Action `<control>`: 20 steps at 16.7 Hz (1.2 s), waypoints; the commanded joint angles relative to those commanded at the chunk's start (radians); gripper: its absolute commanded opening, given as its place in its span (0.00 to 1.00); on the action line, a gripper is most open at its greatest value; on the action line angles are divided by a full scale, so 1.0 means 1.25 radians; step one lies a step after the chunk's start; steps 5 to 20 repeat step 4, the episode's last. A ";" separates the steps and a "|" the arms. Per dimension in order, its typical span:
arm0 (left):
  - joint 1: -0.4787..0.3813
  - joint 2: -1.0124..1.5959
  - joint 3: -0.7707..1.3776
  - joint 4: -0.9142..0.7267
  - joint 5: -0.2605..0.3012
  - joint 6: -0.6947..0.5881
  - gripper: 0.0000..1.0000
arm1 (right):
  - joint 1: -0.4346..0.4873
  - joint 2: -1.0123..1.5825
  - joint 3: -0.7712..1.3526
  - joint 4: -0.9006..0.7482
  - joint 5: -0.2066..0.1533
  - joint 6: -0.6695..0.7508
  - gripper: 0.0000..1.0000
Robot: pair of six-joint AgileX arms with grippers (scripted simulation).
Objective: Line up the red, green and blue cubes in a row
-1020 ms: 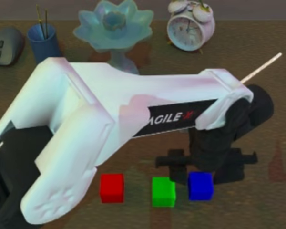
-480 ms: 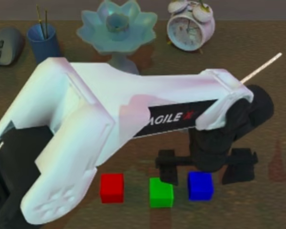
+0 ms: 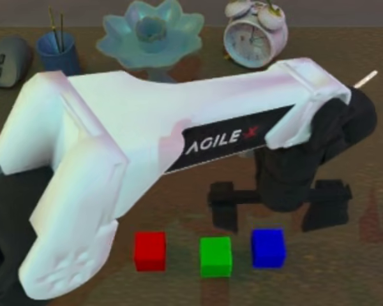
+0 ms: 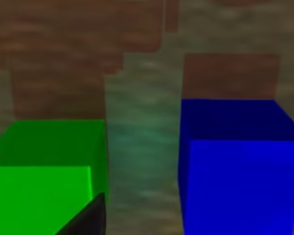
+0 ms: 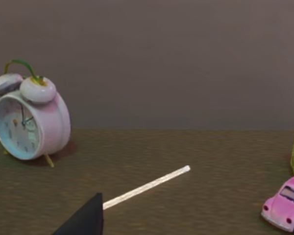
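The red cube [image 3: 150,250], green cube [image 3: 216,255] and blue cube [image 3: 269,248] stand in a row near the table's front edge. Red is farther from green than green is from blue. My left gripper [image 3: 276,210] hovers just behind green and blue, open, with nothing between its black fingers [image 3: 223,207]. The left wrist view shows the green cube [image 4: 44,171] and the blue cube [image 4: 237,166] side by side, with one fingertip [image 4: 88,220] at the green cube's edge. My right arm is outside the top view. One of its fingertips [image 5: 88,220] shows, with a white stick beside it.
Along the back stand a grey mouse [image 3: 6,58], a dull-blue cup with pencils [image 3: 57,54], a pale lotus bowl [image 3: 150,32] and an alarm clock [image 3: 254,35]. A white stick [image 3: 365,80] lies at the right. A pink toy car [image 5: 286,203] sits farther right.
My left gripper has spread its jaws wider and drawn up and back from the cubes. The green cube now stands fully uncovered, shifted slightly left.
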State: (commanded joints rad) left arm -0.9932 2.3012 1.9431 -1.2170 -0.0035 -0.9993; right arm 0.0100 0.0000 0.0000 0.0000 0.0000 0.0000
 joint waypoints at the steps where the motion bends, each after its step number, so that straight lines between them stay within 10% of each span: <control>1: 0.002 -0.006 0.023 -0.029 0.000 0.000 1.00 | 0.000 0.000 0.000 0.000 0.000 0.000 1.00; 20: 0.005 -0.018 0.055 -0.064 0.000 0.002 1.00 | 0.000 0.000 0.000 0.000 0.000 0.000 1.00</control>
